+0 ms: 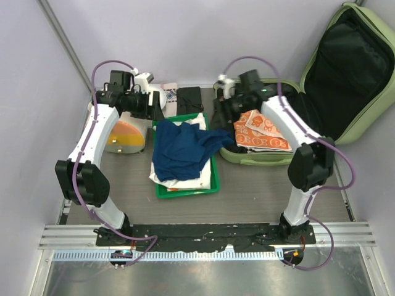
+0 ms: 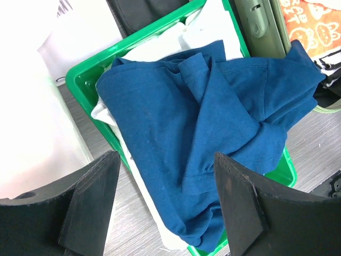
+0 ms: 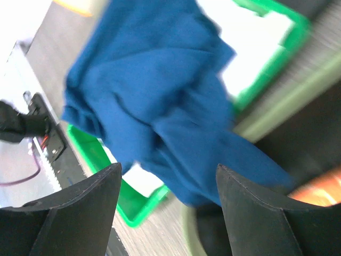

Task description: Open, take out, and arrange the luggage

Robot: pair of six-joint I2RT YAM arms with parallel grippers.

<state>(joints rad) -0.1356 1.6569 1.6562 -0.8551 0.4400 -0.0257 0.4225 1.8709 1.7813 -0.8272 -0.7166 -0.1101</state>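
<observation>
The pale green luggage (image 1: 345, 126) lies open at the right, its lid up with black lining showing. An orange-and-white patterned cloth (image 1: 259, 126) and striped clothes lie in its base. A blue garment (image 1: 185, 151) lies over white clothes in the bright green tray (image 1: 215, 176), one end trailing onto the luggage rim. The blue garment also shows in the left wrist view (image 2: 202, 133) and the right wrist view (image 3: 154, 101). My left gripper (image 1: 154, 108) is open and empty above the tray's far left corner. My right gripper (image 1: 223, 108) is open and empty over the luggage's near left edge.
A cream-and-orange round container (image 1: 126, 135) stands left of the tray. A white patterned item (image 1: 169, 95) and a black pouch (image 1: 189, 98) lie behind the tray. Grey walls close in at left, back and right.
</observation>
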